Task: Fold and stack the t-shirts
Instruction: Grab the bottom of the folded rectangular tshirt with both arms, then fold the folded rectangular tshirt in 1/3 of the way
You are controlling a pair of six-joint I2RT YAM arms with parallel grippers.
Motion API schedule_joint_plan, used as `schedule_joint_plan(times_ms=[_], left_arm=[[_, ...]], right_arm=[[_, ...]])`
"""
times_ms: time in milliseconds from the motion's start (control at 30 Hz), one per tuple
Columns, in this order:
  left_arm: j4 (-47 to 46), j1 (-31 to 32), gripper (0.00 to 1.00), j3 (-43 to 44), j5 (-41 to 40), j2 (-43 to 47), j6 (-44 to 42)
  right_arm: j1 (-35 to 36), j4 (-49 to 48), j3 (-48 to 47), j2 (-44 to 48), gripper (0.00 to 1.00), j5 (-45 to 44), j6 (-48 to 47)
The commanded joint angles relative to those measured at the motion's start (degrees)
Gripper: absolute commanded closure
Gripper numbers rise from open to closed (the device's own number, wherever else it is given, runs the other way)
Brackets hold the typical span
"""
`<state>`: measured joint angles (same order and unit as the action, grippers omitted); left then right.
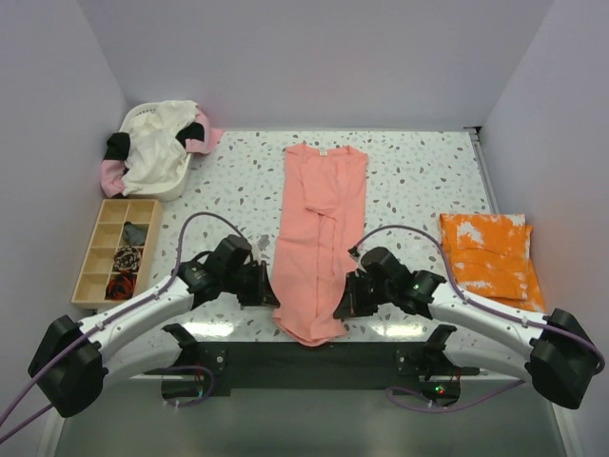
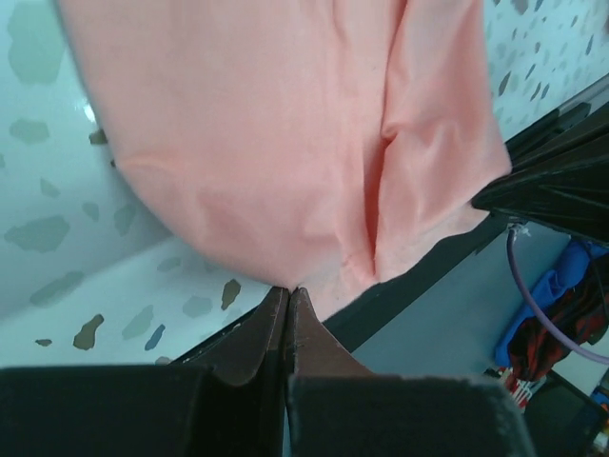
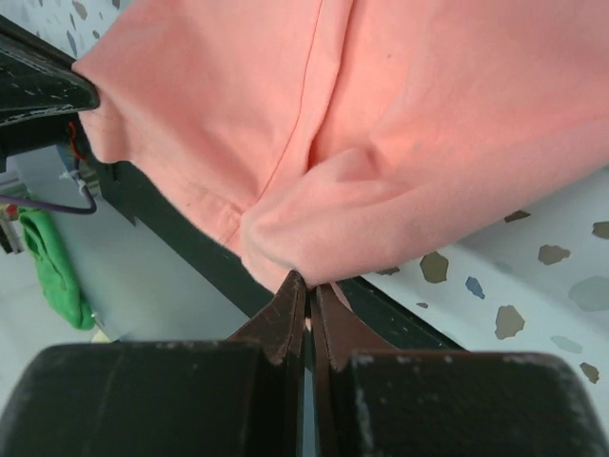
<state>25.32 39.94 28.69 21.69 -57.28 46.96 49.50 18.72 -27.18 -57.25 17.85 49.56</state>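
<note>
Cloth in hand: salmon-pink shirt [image 1: 319, 228], laid lengthwise down the middle of the desk [image 1: 419, 181], collar toward the far edge, sides turned in so that a narrow strip is formed.
Near hem: carried just over the near edge, where it can be reached by both arms.
Left hold: left gripper [image 2: 288, 288] is seen closed, its fingertips pinched on the hem's left corner.
Right hold: right gripper [image 3: 306, 278] is likewise closed, with a bunched fold of the hem's right corner nipped between its tips.
Reason for hold: both corners are taken together so that the hem is kept level; a crosswise fold toward the collar is judged to be the step in hand.
Finished item: orange shirt [image 1: 487, 257], folded flat by the right edge, probably the base of the stack.
Waiting items: cream and pink garments [image 1: 157, 143], heaped in a basket [image 1: 176, 188] at the far left corner.
Unrelated: wooden tray [image 1: 112, 214], set by the left edge.
</note>
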Motion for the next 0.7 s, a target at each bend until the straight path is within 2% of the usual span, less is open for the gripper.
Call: schedule_joint_plan(times_ms=[0, 367, 667], left_arm=[[-1.58, 0.31, 1.0, 5.49, -3.15, -2.66, -2.4], [-5.46, -1.88, 1.0, 12.09, -6.14, -12.59, -4.33], [-8.0, -10.32, 1.0, 18.95, -4.12, -20.67, -8.81]], right_arm=[[0.16, 2.19, -5.25, -2.16, 1.0, -5.09, -2.71], [-2.38, 11.95, -17.55, -10.33, 1.0, -17.4, -8.77], [-11.86, 11.6, -22.91, -19.29, 1.0, -14.69, -15.8]])
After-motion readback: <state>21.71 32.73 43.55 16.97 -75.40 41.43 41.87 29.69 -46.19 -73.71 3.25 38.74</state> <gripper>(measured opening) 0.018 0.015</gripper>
